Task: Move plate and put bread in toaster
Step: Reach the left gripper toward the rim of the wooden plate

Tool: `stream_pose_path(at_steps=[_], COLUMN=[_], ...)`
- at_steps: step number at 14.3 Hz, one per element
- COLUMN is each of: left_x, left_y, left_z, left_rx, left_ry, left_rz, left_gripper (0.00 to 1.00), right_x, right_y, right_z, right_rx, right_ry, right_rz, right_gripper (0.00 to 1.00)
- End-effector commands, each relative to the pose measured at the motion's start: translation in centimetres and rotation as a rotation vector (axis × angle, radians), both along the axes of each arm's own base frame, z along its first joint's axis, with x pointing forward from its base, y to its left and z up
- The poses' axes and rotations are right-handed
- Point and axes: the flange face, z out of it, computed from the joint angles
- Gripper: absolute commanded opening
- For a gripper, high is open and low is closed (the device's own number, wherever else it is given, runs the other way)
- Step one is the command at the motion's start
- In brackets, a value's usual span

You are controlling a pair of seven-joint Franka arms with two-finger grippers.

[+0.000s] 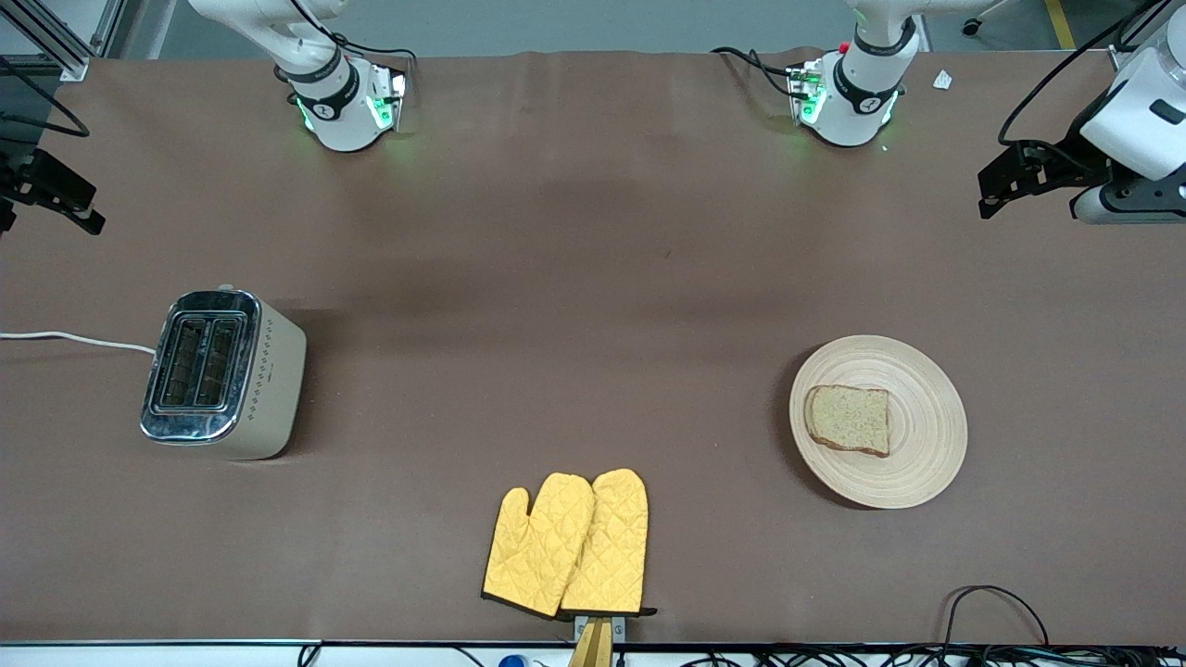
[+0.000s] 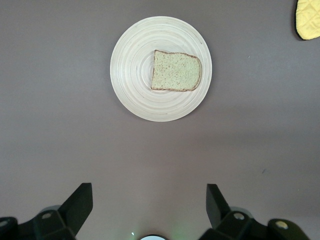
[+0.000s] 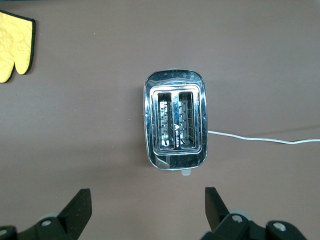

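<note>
The bread [image 1: 848,419] lies flat on the plate [image 1: 917,463] toward the left arm's end of the table. The toaster [image 1: 222,375] stands upright toward the right arm's end, both slots empty. My left gripper [image 1: 1005,181] hangs high over the table at the left arm's end, open and empty. In the left wrist view it [image 2: 150,200] looks down on the plate [image 2: 135,85] and bread [image 2: 176,71]. My right gripper [image 1: 65,199] hangs high over the right arm's end, open and empty. In the right wrist view it [image 3: 147,202] looks down on the toaster [image 3: 175,120].
A pair of yellow oven mitts [image 1: 570,542] lies near the table's front edge, between toaster and plate. They also show in the left wrist view [image 2: 309,17] and the right wrist view [image 3: 14,45]. The toaster's white cord [image 1: 74,339] runs off the table's end.
</note>
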Motion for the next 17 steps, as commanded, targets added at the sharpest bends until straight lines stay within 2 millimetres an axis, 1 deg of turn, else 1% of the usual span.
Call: stream_pose_path(at_steps=[1,2,3,4,5,7,8,9,10,11,13,14,15,16,17], left_x=[-0.2,0.0,0.7,1.8,3.3,6.4,7.9,9.3,10.5,11.4,13.2,13.9,14.5,15.0,15.4], left_y=[0.5,0.8,0.9,0.8,1.1,4.3,5.8,7.8,9.7,12.0,13.5,15.6,17.4,18.2,19.5], left_z=[0.5,0.3,-0.9,-2.7,-4.7,-8.3,-10.4,-12.7,-15.0,-17.4,-21.3,-23.6,-26.7,-29.1,-31.9], left_rx=[0.003,0.004,0.005,-0.002,-0.018,-0.101,-0.179,-0.241,-0.262,-0.286,-0.328,-0.345,-0.396,-0.442,-0.461], left_ry=[0.022,0.025,0.048,0.081,0.106,0.123,0.125,0.126,0.132,0.138,0.118,0.106,0.104,0.100,0.084], left_rz=[-0.005,-0.002,-0.006,-0.010,-0.008,0.035,0.077,0.128,0.163,0.193,0.198,0.208,0.206,0.196,0.185], left_gripper=[1.00,1.00,1.00,1.00,1.00,1.00,1.00,1.00,1.00,1.00,1.00,1.00,1.00,1.00,1.00], right_x=[-0.1,-0.1,-0.1,-0.1,-0.1,-0.1,-0.1,-0.1,-0.1,-0.1,-0.1,-0.1,-0.1,-0.1,-0.1], right_y=[-0.4,-0.4,-0.4,-0.4,-0.4,-0.4,-0.4,-0.4,-0.4,-0.4,-0.4,-0.4,-0.4,-0.6,-0.8], right_z=[0.0,-0.1,-0.1,-0.1,-0.1,-0.1,-0.1,-0.1,-0.1,-0.1,-0.1,-0.1,-0.1,-0.1,-0.1], right_rx=[0.008,0.010,0.014,0.014,0.016,0.016,0.016,0.016,0.016,0.016,0.016,0.016,0.016,0.016,0.017], right_ry=[-0.004,-0.003,-0.003,-0.003,-0.003,-0.003,-0.003,-0.003,-0.003,-0.003,-0.003,-0.003,-0.003,-0.003,-0.003], right_rz=[-0.005,-0.005,-0.005,-0.003,-0.004,-0.003,-0.004,-0.003,-0.004,-0.003,-0.003,-0.003,-0.003,-0.007,-0.012], right_gripper=[1.00,1.00,1.00,1.00,1.00,1.00,1.00,1.00,1.00,1.00,1.00,1.00,1.00,1.00,1.00])
